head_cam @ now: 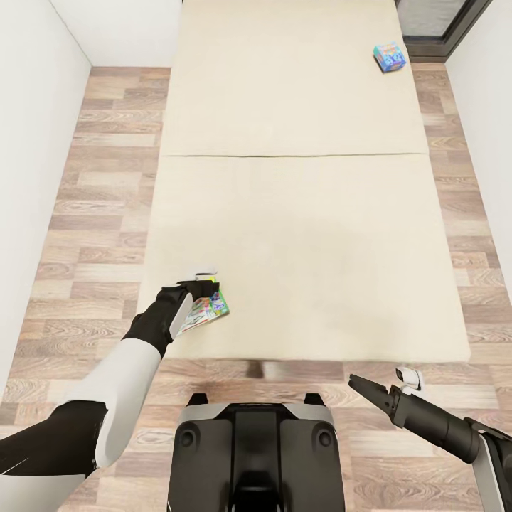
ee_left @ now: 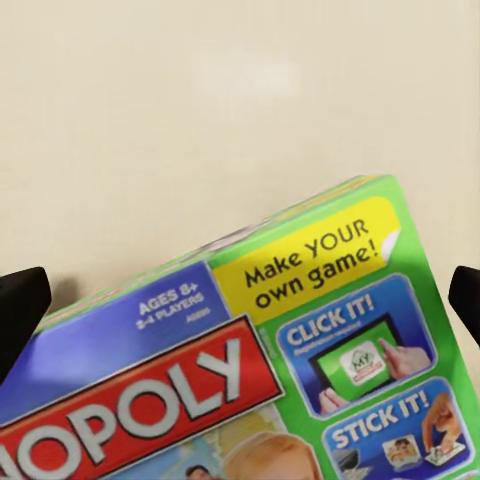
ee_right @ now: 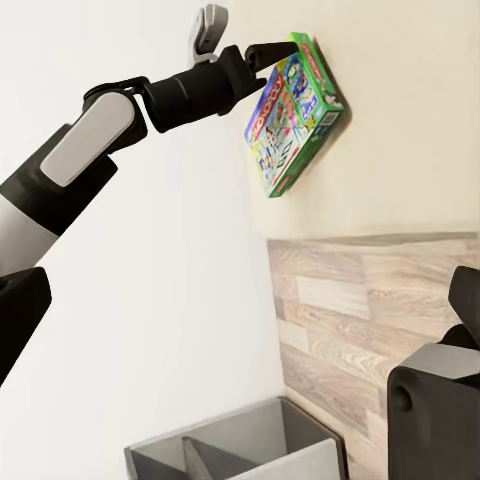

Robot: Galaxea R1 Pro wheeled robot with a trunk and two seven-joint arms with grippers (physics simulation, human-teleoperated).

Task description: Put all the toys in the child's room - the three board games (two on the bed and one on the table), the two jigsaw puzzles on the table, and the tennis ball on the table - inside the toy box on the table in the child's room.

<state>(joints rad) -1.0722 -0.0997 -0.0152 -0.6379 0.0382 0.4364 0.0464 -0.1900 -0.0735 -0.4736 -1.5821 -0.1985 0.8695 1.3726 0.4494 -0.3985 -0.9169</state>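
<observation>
head view: the left gripper (head_cam: pixel 201 286) is right at the green board game (head_cam: pixel 207 311) near the foot edge of the bed (head_cam: pixel 299 235), on the robot's left. the box sits just on the robot's side of the fingers, long axis slanting. the blue board game (head_cam: pixel 390 56) is way off at the far right corner. the right gripper (head_cam: pixel 364 387) hangs over the floor, wide open.

left wrist view: the box (ee_left: pixel 260 370) sits between two dark fingertips (ee_left: pixel 20 310), spread about as wide as the box.

right wrist view: the left gripper (ee_right: pixel 262 52) meets the box's (ee_right: pixel 295 115) upper edge, which looks tipped up off the mattress. can't tell if it's actually clamped.
</observation>
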